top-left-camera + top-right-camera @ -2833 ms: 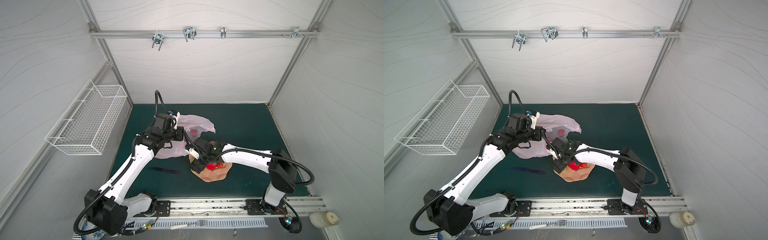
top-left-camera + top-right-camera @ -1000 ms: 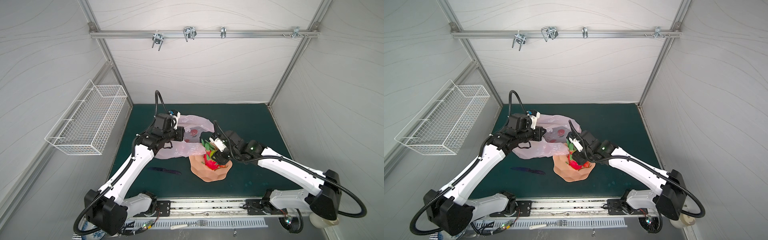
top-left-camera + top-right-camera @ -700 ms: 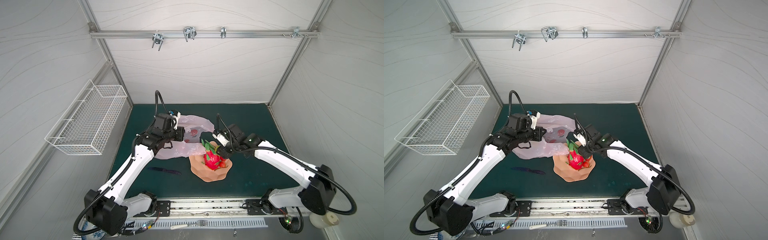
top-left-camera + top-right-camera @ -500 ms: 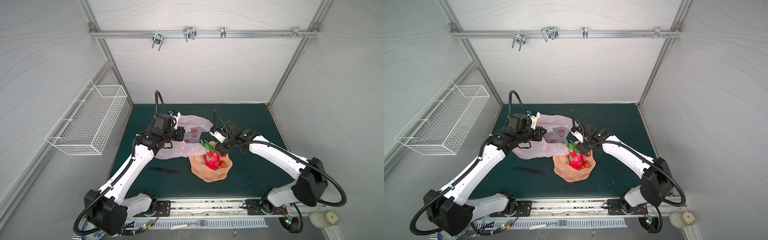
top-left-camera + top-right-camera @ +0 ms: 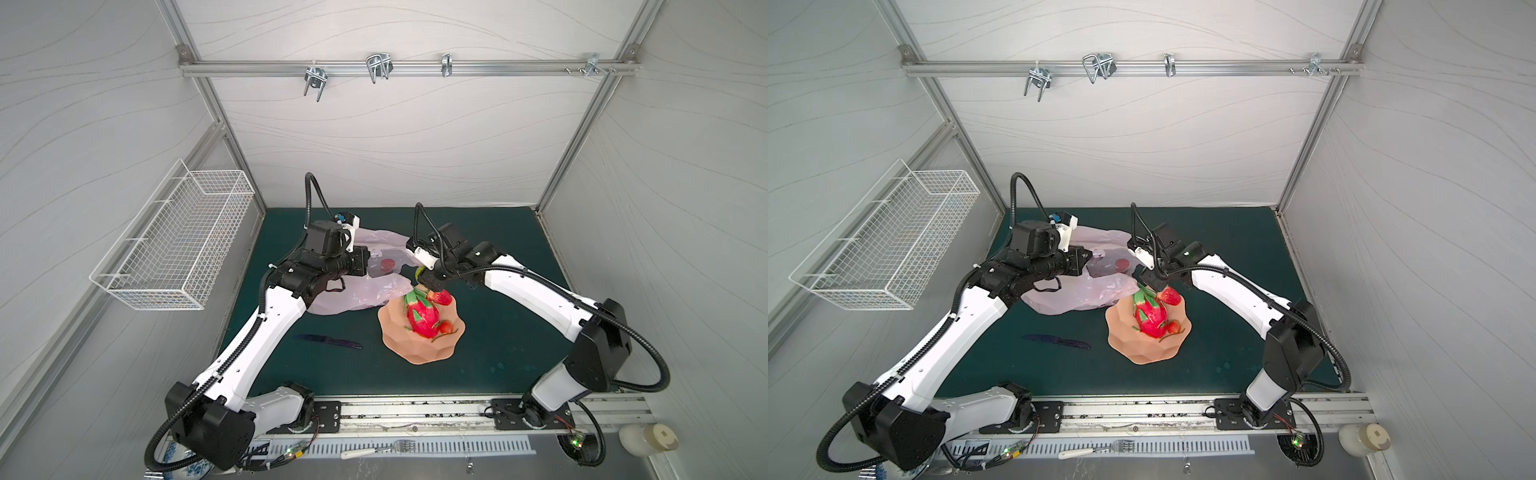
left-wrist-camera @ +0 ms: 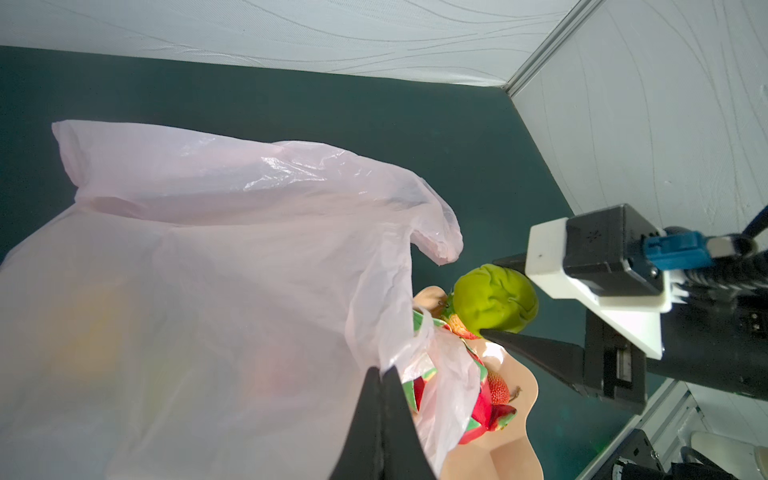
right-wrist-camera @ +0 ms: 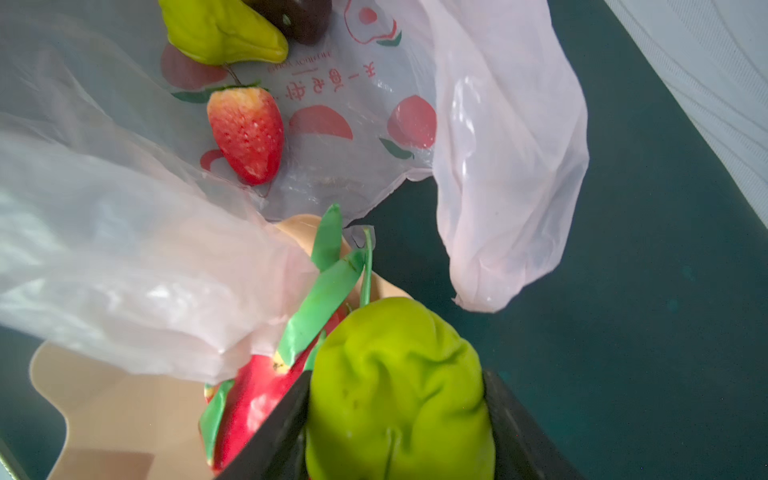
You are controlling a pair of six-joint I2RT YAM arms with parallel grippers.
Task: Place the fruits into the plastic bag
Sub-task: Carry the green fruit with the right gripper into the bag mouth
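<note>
The plastic bag [image 7: 478,124] carries red characters and a small line, seen reversed; neither can be read.

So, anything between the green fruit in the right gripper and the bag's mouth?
Yes, the dragon fruit's leaves. The left gripper holds the plastic bag open; the dragon fruit pokes up beside the knobbly green fruit.

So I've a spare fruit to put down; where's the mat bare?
Bare mat behind the right arm up to the back wall, and between the front rail and the knife and bowl. Crowded where the bag, left claw and right claw meet.
</note>
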